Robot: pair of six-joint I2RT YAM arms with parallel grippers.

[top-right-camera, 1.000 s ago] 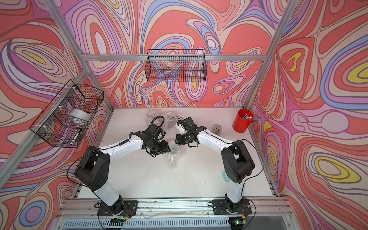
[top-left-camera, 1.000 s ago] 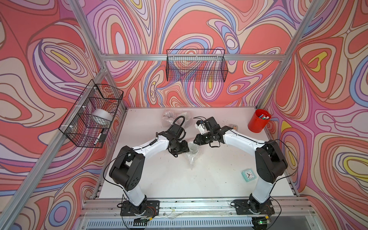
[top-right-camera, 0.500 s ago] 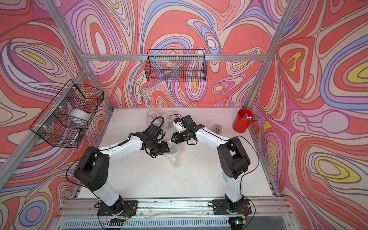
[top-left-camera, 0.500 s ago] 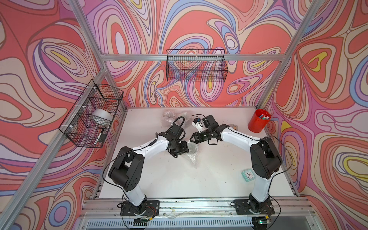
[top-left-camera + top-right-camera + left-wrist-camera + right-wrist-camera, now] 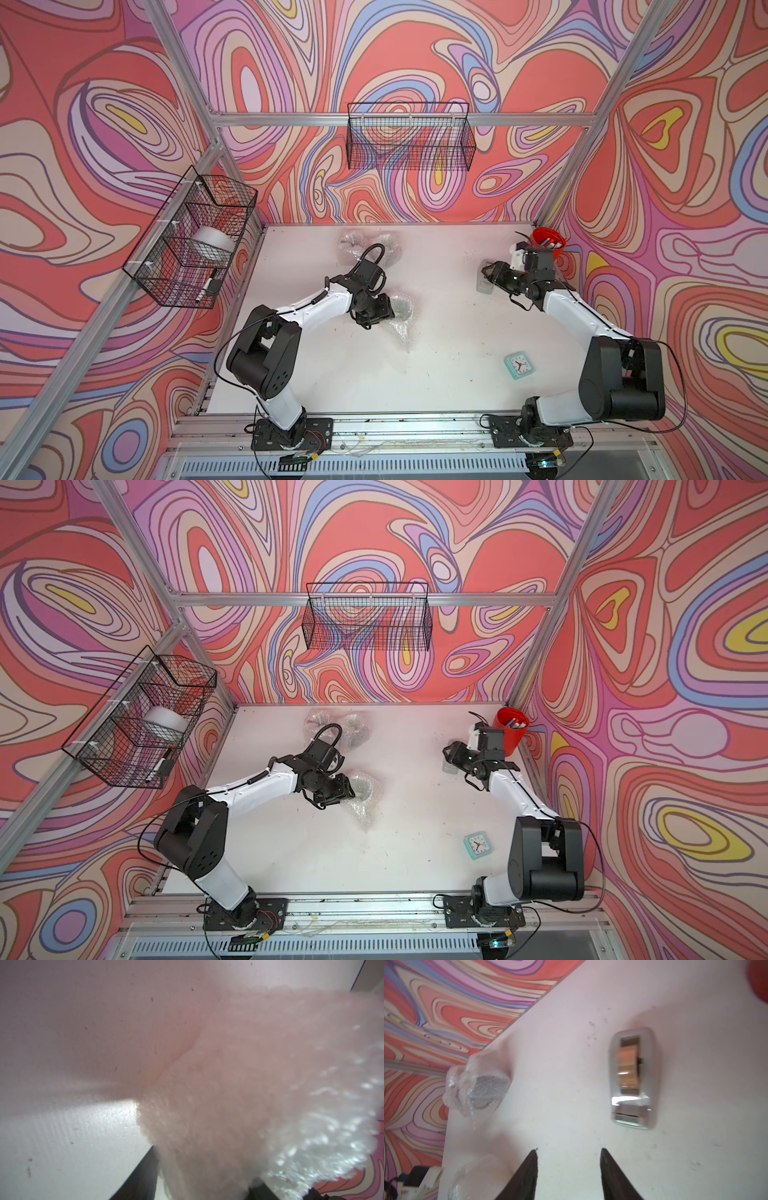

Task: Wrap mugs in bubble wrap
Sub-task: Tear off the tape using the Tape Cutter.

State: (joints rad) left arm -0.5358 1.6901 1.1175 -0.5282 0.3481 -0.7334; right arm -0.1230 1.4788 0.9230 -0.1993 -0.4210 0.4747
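Where the table (image 5: pixel 436 374) nears the back wall (image 5: pixel 291 183), two bubble wrap bundles (image 5: pixel 365 245) lie, seemingly done; the left gripper (image 5: pixel 388 309) clasps a third bundle (image 5: pixel 403 311) mid-table; the right gripper (image 5: pixel 569 1150), parted and empty, hovers near the tape dispenser (image 5: pixel 632 1078); taping seems left.

Swirling bands of coral, pink, lilac, blue and yellow cover the walls (image 5: pixel 374 62) on three sides. Silver aluminium framing (image 5: pixel 395 119) runs along the corners and across the back wall. A black wire basket (image 5: pixel 409 137) hangs from that back rail. A second wire basket (image 5: pixel 195 237) hangs on the left wall, holding something white, perhaps a roll. The white tabletop (image 5: pixel 449 374) is speckled with small dark marks under even, soft light.
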